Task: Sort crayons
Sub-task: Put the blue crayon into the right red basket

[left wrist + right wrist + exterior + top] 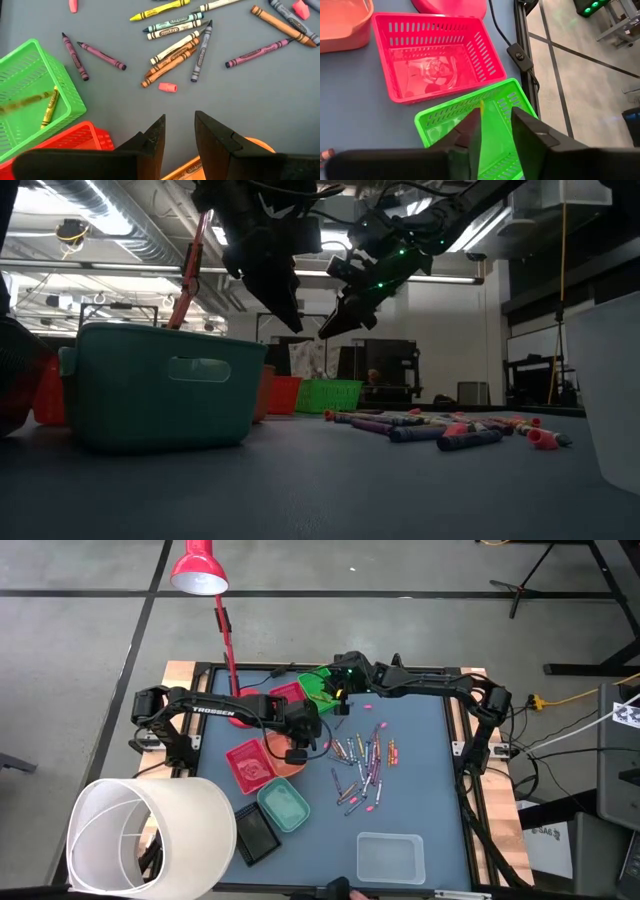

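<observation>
Several crayons point(365, 755) in mixed colours lie scattered on the grey table top right of centre, also in the left wrist view point(175, 47) and the low view point(440, 428). My right gripper point(496, 125) hangs open above the green basket point(470, 120) at the far middle of the table point(318, 688). A yellow crayon point(49, 107) lies in that basket, and a blurred olive streak point(22, 101) shows beside it. My left gripper point(179, 132) stands open above the table near the orange tray point(255, 145), with nothing between its fingers.
A red basket point(435, 55) stands next to the green one. Pink point(250, 765), teal point(283, 805), black point(255, 835) and clear point(390, 855) trays lie toward the near left and near edge. A red lamp point(198, 570) and a big white cylinder point(150, 835) stand at the left.
</observation>
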Controlling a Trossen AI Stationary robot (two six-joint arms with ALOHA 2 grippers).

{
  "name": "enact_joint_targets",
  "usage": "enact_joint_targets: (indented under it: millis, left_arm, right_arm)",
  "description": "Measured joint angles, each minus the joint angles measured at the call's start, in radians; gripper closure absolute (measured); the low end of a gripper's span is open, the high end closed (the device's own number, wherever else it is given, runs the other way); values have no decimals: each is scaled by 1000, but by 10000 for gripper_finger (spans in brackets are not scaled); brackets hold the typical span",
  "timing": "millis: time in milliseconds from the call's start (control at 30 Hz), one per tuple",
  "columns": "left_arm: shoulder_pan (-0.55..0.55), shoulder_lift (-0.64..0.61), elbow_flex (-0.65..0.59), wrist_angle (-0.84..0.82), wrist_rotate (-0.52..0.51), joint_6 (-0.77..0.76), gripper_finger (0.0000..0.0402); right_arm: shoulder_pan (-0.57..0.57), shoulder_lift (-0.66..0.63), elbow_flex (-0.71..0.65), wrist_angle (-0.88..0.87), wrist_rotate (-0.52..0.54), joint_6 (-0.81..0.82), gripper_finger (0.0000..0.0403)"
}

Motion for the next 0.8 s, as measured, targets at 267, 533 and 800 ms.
enact_joint_targets:
  millis: [267, 533, 800]
  left_arm:
    - [0, 0, 0, 87, 1, 3, 314]
    - [1, 0, 0, 178, 57, 53, 314]
    - [1, 8, 0, 303, 79, 54, 314]
  right_arm:
    - [1, -11, 2, -75, 150, 54, 279]
    - [0, -168, 2, -227, 158, 61, 279]
    - [1, -343, 2, -412, 143, 96, 279]
